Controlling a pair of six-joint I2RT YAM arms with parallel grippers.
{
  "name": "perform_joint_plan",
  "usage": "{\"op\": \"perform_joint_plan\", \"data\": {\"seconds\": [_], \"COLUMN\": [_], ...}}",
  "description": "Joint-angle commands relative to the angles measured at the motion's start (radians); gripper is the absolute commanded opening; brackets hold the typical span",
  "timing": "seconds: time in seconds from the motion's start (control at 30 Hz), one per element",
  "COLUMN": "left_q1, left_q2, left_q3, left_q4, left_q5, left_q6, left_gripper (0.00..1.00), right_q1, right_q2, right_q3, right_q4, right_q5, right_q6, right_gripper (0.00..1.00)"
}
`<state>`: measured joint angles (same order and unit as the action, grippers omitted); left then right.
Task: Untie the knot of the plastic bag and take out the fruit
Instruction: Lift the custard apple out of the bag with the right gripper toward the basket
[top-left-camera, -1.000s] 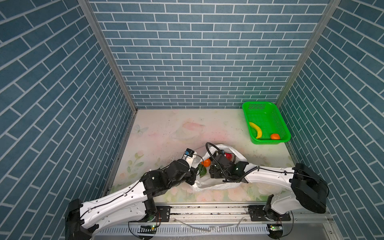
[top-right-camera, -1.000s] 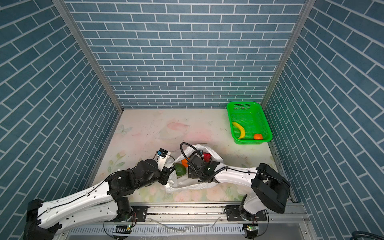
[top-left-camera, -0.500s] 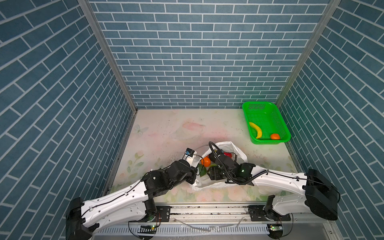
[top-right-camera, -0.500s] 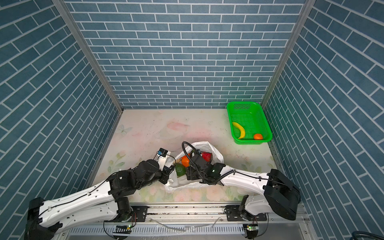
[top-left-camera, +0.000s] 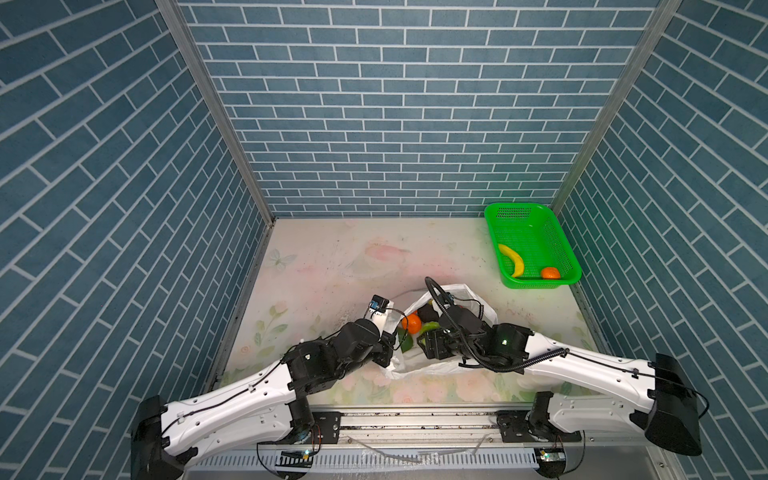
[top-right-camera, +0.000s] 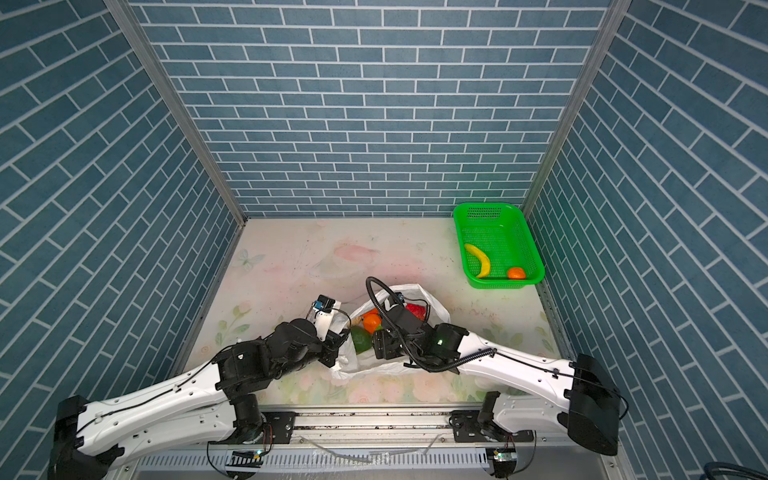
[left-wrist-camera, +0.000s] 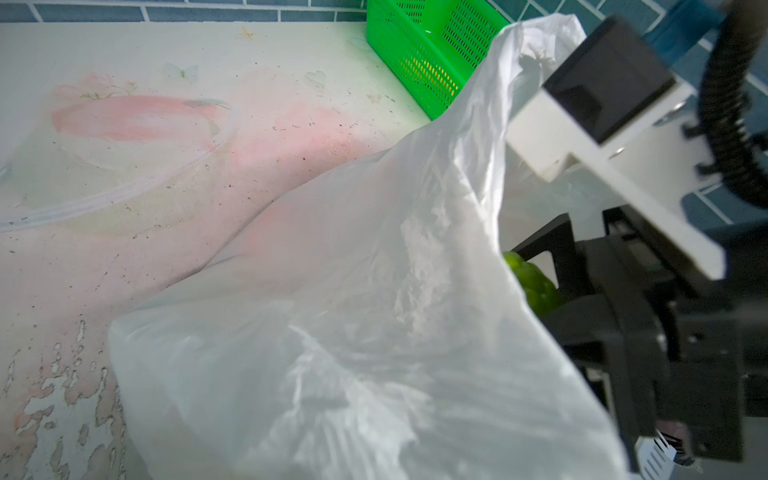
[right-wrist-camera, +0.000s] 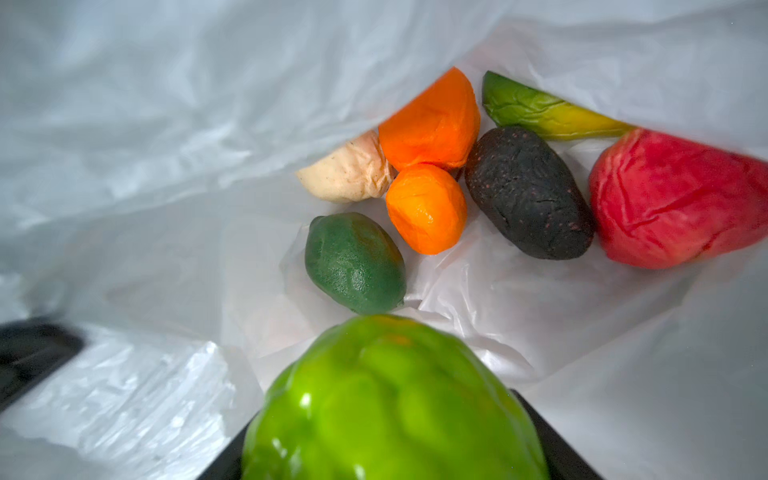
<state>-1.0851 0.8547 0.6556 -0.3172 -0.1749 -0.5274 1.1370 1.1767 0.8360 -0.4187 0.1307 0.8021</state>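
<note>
The plastic bag (top-left-camera: 471, 296) (top-right-camera: 417, 291) lies near the front middle with its mouth held open; the knot is out of view. My left gripper (top-left-camera: 392, 358) (top-right-camera: 338, 353) is shut on the bag's left edge, and bunched bag film (left-wrist-camera: 353, 332) hides its jaws. My right gripper (top-left-camera: 424, 347) (top-right-camera: 379, 345) (right-wrist-camera: 392, 428) is in the bag mouth, shut on a bright green bumpy fruit (right-wrist-camera: 395, 399) (left-wrist-camera: 534, 282). Deeper inside lie two orange tangerines (right-wrist-camera: 426, 208), a dark avocado (right-wrist-camera: 528, 191), a green avocado (right-wrist-camera: 353, 262), a red fruit (right-wrist-camera: 677, 199), a cream-white one (right-wrist-camera: 349, 170) and a yellow-green mango (right-wrist-camera: 544, 110).
A green mesh basket (top-left-camera: 494, 232) (top-right-camera: 461, 232) (left-wrist-camera: 415, 50) stands at the back right, holding a banana (top-left-camera: 513, 259) and a tangerine (top-left-camera: 550, 273). Blue brick walls close three sides. A metal rail (top-left-camera: 415, 419) runs along the front.
The right arm's rear links have swung outward to the right and lower, while its gripper stays in the bag mouth with the green fruit. The left arm holds still.
</note>
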Motion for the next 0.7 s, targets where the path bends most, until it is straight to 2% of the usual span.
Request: {"op": "perform_joint_plan", "data": {"seconds": [0.0, 0.3, 0.43, 0.57, 0.67], "left_q1": [-0.006, -0.006, -0.006, -0.006, -0.006], "left_q2": [0.000, -0.025, -0.027, -0.026, -0.028], "left_q3": [-0.023, -0.038, -0.036, -0.037, -0.037], "left_q4": [0.016, -0.014, -0.026, -0.023, -0.023], "left_q5": [0.013, -0.003, -0.016, -0.022, -0.022], "left_q6": [0.000, 0.000, 0.002, 0.004, 0.007], "left_gripper": [0.00, 0.00, 0.00, 0.00, 0.00], "right_q1": [0.015, 0.030, 0.015, -0.050, -0.172], "right_q2": [-0.032, -0.136, -0.222, -0.321, -0.368], "right_q3": [0.074, 0.175, 0.233, 0.279, 0.304], "right_q4": [-0.087, -0.280, -0.429, -0.528, -0.580], "right_q5": [0.046, 0.070, 0.133, 0.183, 0.177], "right_q6": [-0.028, 0.007, 0.040, 0.055, 0.031], "right_gripper": [0.39, 0.39, 0.39, 0.38, 0.38]}}
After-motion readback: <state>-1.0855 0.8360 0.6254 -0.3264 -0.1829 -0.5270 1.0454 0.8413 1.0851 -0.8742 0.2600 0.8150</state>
